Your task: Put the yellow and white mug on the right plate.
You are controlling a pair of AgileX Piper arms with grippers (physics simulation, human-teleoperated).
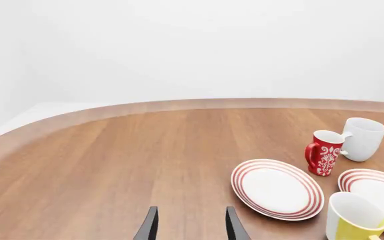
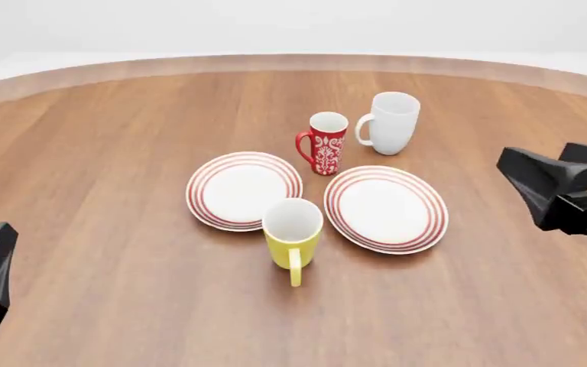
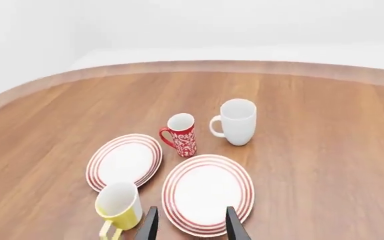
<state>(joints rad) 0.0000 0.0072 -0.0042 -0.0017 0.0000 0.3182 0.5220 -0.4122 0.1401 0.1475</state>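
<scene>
A wide wooden table (image 2: 100,153) runs to pale walls. The yellow mug (image 2: 293,233) stands upright between the two plates, at their near edges, its handle toward the arms. Both the left gripper (image 1: 191,225) and right gripper (image 3: 191,222) hang spread and empty. A careless reach could tip it, or land it on the left plate (image 2: 244,189) instead of the right plate (image 2: 387,208).

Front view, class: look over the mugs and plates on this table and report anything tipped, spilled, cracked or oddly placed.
Nothing stands out. The yellow and white mug, red patterned mug and white mug all stand upright and look empty. Both ringed plates, left plate and right plate, lie flat and bare. No spill or damage shows.
</scene>
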